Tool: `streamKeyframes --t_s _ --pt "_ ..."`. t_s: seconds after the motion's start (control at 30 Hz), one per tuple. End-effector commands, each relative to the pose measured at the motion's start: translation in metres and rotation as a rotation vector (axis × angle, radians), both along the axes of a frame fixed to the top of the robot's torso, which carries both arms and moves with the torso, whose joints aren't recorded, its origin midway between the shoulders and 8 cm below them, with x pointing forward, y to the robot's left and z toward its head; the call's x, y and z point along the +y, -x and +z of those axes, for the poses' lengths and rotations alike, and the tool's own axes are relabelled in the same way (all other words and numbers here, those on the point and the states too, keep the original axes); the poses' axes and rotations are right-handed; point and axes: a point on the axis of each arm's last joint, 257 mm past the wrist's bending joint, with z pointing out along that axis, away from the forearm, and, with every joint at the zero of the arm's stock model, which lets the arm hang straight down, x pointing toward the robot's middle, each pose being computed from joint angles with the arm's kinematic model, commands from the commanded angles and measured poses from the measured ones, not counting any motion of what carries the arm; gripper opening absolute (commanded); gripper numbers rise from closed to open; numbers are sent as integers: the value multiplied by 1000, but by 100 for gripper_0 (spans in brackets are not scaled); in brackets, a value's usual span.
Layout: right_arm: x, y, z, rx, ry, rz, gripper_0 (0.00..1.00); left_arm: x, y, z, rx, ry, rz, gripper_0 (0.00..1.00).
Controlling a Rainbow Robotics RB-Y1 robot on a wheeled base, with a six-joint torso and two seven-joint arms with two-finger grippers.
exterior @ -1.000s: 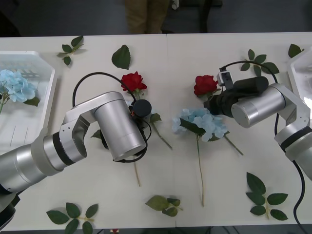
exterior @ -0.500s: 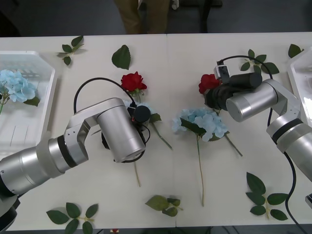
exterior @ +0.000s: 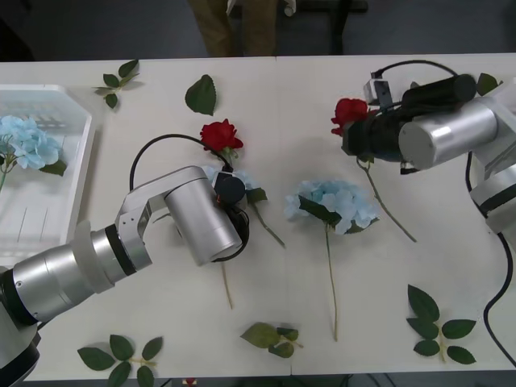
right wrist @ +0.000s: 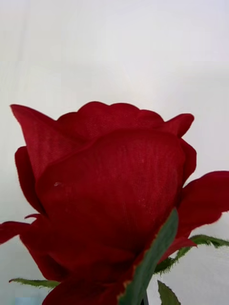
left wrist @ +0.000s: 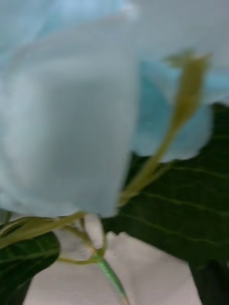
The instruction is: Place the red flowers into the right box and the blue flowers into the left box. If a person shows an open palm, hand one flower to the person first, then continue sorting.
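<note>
1. The right tool (exterior: 351,137) pinches a red rose (exterior: 348,113) just under its head. The stem trails from the head toward the near right, its far end low over the tabletop (exterior: 306,81). In the right wrist view the rose head (right wrist: 109,190) sits right in front of the camera.
2. The right box (exterior: 509,81) lies to the right of this tool, well apart, so I judge the carry must go rightward.
3. The left tool (exterior: 230,197) is down over a blue flower (exterior: 242,179) left of centre; I cannot tell whether its fingers are spread or pinching.
4. The left box (exterior: 76,129) at the far left holds one blue hydrangea (exterior: 28,143).
5. A second rose (exterior: 221,135) and a second loose blue head (exterior: 334,201) lie mid-tabletop.
</note>
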Motion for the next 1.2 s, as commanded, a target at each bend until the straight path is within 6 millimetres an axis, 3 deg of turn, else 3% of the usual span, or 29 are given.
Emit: streamKeyframes --t_s 0.03,0.07,0.17,0.27,0.4,0.53,0.6,0.73,0.87,0.97,1.17,1.2 --pt "-47 -1 95 -81 39 1 0 11 3 -18 11 -35 17 0" --pt "-55 1 102 -77 48 -7 0 10 2 -18 11 -35 17 0" --pt "-103 13 142 -87 108 -59 0 12 2 -18 10 -38 17 0" --pt "-147 25 164 -68 164 -100 0 13 2 -18 8 -40 18 0" --pt "-244 41 178 -13 298 -236 0 16 0 -18 4 -46 17 0" --pt "-318 52 176 34 393 -323 0 22 -4 -15 -4 -59 16 0" --pt "-361 56 164 61 439 -378 0 27 -9 -9 -15 -72 13 0" --pt "-422 57 131 72 483 -457 0 46 -15 13 6 -92 46 0" --pt "-460 57 88 56 491 -527 0 64 -18 54 45 -100 44 0" --pt "-469 53 64 29 496 -550 0 77 -15 91 95 -83 34 0" --pt "-456 46 46 26 475 -548 0 109 -11 159 177 -63 -5 0" --pt "-454 45 45 26 466 -547 4 118 -11 173 184 -65 -1 0"
